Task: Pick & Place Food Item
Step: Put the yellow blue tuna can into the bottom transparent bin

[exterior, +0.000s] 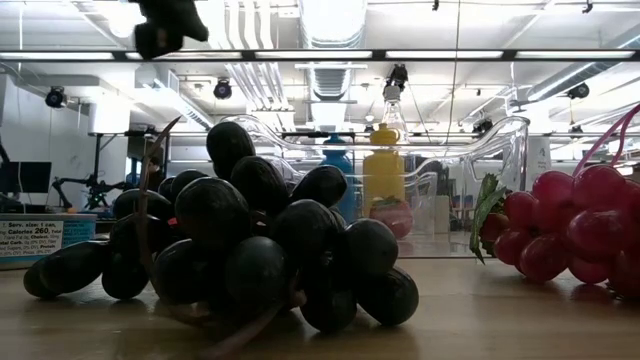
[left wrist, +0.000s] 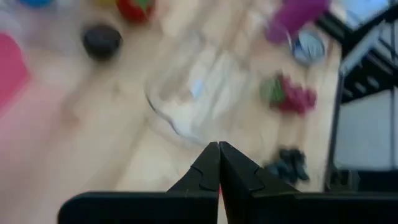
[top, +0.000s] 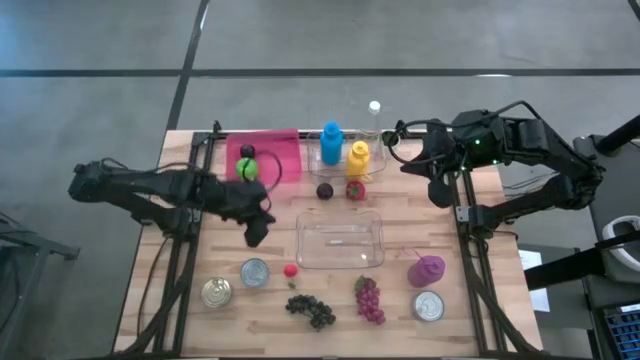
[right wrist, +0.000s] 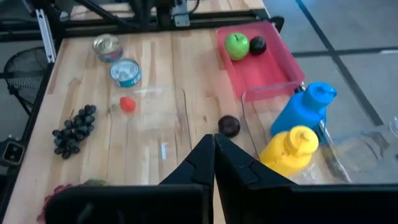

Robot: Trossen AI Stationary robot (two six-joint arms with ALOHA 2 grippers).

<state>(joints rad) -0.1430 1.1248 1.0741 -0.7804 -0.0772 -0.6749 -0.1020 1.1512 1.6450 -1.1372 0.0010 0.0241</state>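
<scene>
The left pincer (top: 257, 232) is clenched on nothing above the tabletop (top: 400, 215), beside the clear container (top: 340, 241). The right pincer (top: 437, 192) is also clenched and empty. The small red food item (top: 291, 270) is seen near the can (top: 255, 272).

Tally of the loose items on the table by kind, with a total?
Grape bunches: 2, dark and red
Other fruit: 5, apple, plum in tray, plum, strawberries
Cans: 3
Bottles: 4
Total: 14
</scene>
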